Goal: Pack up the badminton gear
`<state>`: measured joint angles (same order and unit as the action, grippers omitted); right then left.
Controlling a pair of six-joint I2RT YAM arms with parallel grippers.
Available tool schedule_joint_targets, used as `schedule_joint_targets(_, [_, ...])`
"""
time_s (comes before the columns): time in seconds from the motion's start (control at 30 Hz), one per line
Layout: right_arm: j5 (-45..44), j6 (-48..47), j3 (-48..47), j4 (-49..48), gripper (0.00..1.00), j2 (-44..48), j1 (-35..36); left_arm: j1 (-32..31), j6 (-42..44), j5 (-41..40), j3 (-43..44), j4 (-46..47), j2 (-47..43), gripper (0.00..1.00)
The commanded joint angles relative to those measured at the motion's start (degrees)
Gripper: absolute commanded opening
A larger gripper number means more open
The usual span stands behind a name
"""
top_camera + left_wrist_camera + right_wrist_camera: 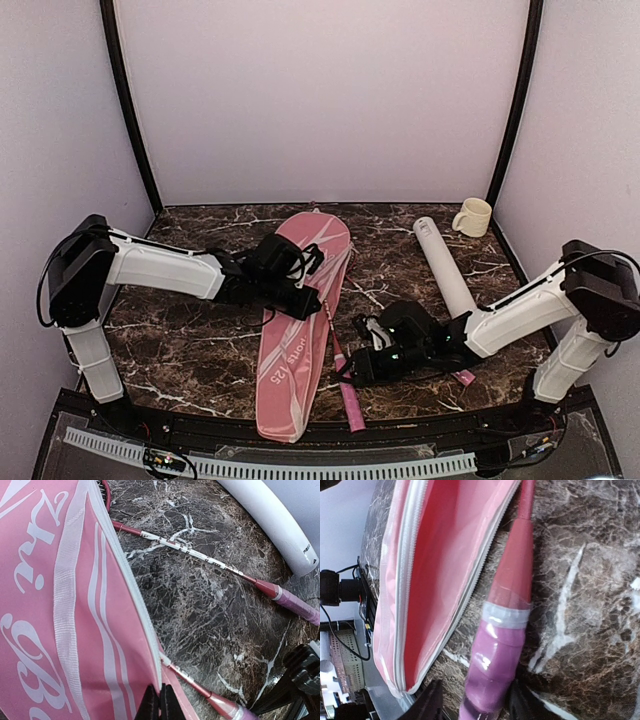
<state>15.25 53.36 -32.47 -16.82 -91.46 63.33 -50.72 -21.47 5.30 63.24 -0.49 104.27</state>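
The pink lettered racquet cover lies lengthwise mid-table, its zip side open and red lining showing. My left gripper is shut on the cover's white zip edge. Two racquets stick out of the cover; one shaft ends in a pink handle, while the other handle lies between my right gripper's fingers. These jaws stand open around it, with a gap on the cover side. In the top view that gripper sits just right of the handle. The white tube lies at the back right.
A cream mug stands in the back right corner beyond the tube. Pale walls close the table on three sides. A black rail runs along the near edge, just below the cover's end.
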Motion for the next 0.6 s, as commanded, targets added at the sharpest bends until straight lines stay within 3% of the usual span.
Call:
schedule_joint_targets(0.0, [1.0,3.3,-1.3,-0.3,0.37,-2.4,0.7,0.4,0.3,-0.7,2.0,-0.1,-0.5,0.00])
schedule_joint_targets(0.07, [1.1,5.0,-1.9,0.3,0.31,-3.0,0.7,0.3,0.3,-0.8,2.4,-1.9,-0.7,0.04])
schedule_joint_targets(0.3, [-0.3,6.8,-3.6,2.3,0.25,-3.0,0.7,-2.4,-2.4,-4.5,-0.2,-9.7,-5.2,0.47])
schedule_joint_targets(0.4, [-0.8,6.7,-4.0,3.0,0.24,-2.9,0.7,-4.5,-5.4,-5.6,-2.6,-12.5,-7.6,0.52])
schedule_joint_targets(0.57, [-1.5,6.7,-4.1,3.4,0.24,-2.5,0.7,-8.4,-10.7,-5.4,-5.7,-15.6,-9.3,0.53])
